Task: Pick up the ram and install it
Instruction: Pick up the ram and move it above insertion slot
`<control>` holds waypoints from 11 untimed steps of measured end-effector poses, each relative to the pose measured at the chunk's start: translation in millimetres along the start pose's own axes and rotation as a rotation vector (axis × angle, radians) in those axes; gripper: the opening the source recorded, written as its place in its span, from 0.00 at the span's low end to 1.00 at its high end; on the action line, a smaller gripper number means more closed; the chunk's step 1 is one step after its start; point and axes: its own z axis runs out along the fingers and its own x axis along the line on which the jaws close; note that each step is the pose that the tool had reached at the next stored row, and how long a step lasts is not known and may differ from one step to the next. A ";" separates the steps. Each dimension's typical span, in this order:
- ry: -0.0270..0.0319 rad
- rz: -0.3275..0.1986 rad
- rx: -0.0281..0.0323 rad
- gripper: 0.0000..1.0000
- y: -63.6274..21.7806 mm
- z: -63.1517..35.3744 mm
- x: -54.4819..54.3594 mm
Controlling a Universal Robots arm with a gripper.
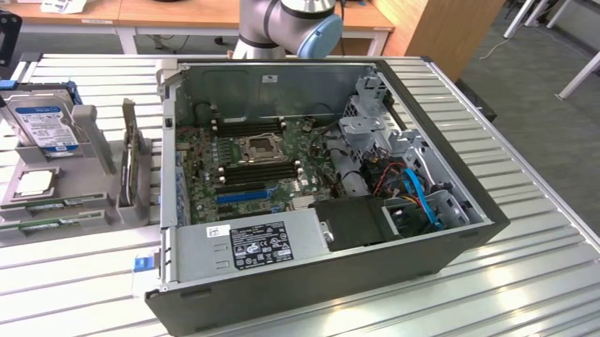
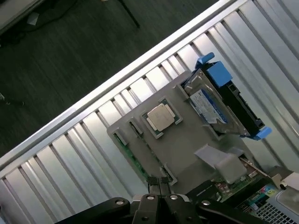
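Note:
The ram (image 2: 132, 157) is a thin green stick lying in a groove along the edge of a grey holder (image 2: 187, 144). In the exterior view the ram (image 1: 45, 225) sits at that holder's (image 1: 98, 151) near edge, at the exterior view's left of the open computer case (image 1: 310, 281). My gripper (image 2: 159, 183) hangs above the holder, high up and well away from the ram, its fingers shut together with nothing between them. Black memory slots (image 1: 255, 172) lie on the motherboard beside the processor socket (image 1: 257, 147).
The holder also carries a loose processor (image 2: 160, 116), a hard drive (image 2: 212, 105) in a blue bracket and an upright card (image 1: 128, 151). A power supply (image 1: 253, 246) and drive cage (image 1: 375, 133) crowd the case. The table is ribbed metal (image 1: 525, 281).

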 end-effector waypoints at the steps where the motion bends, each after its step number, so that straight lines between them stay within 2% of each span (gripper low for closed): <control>1: 0.0011 -0.016 0.0004 0.10 0.0 0.0 0.0; 11: 0.0099 -0.168 0.0052 0.10 0.0 0.0 0.0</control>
